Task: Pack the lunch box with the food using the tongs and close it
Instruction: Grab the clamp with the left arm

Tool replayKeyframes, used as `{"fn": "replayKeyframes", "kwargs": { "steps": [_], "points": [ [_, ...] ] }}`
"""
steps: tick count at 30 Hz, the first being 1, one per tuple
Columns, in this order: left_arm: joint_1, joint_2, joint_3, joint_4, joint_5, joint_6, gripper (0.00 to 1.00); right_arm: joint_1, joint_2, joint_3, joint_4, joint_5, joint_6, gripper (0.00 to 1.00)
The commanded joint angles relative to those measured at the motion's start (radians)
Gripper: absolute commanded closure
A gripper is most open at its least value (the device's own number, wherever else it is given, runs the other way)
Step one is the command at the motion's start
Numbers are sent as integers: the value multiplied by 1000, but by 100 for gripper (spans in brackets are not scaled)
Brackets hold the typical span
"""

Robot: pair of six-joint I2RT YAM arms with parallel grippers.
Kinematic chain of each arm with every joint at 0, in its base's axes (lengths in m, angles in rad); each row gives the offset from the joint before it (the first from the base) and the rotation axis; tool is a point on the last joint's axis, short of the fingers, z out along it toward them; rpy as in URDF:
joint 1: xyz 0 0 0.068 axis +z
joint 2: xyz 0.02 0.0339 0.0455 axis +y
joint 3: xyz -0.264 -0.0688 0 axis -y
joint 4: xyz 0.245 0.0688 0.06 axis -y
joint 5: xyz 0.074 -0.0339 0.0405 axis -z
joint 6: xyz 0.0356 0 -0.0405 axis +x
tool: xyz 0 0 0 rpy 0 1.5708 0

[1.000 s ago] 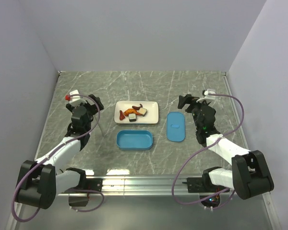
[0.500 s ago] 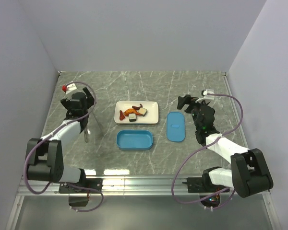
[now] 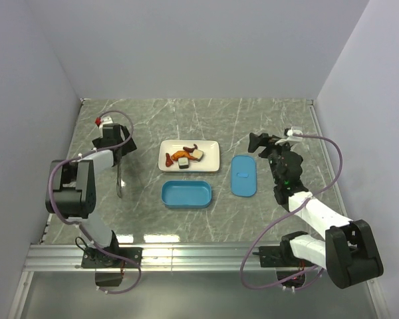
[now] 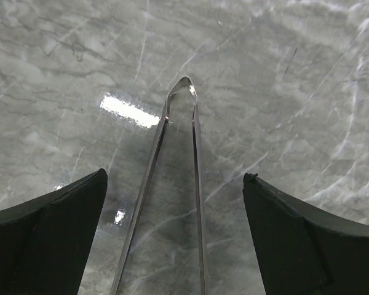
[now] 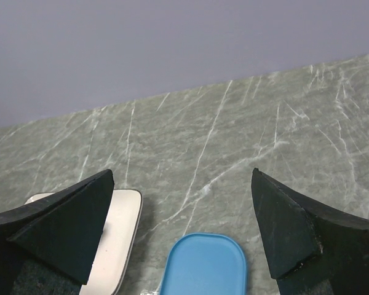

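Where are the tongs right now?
In the top view, the tongs lie on the left of the table, left of the blue lunch box, under the open left gripper.
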Motion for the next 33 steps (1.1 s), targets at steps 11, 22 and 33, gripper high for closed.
{"fn": "replayKeyframes", "kwargs": {
  "steps": [11,22,33],
  "points": [
    [0,83,107,-145,0,0,11,3,-27,-5,26,9,8,0],
    [-1,154,165,-222,-37,1,36,2,-29,-3,25,1,8,0],
    [-144,-44,76,-100,-320,38,58,3,-24,-6,23,15,6,1]
  ]
}}
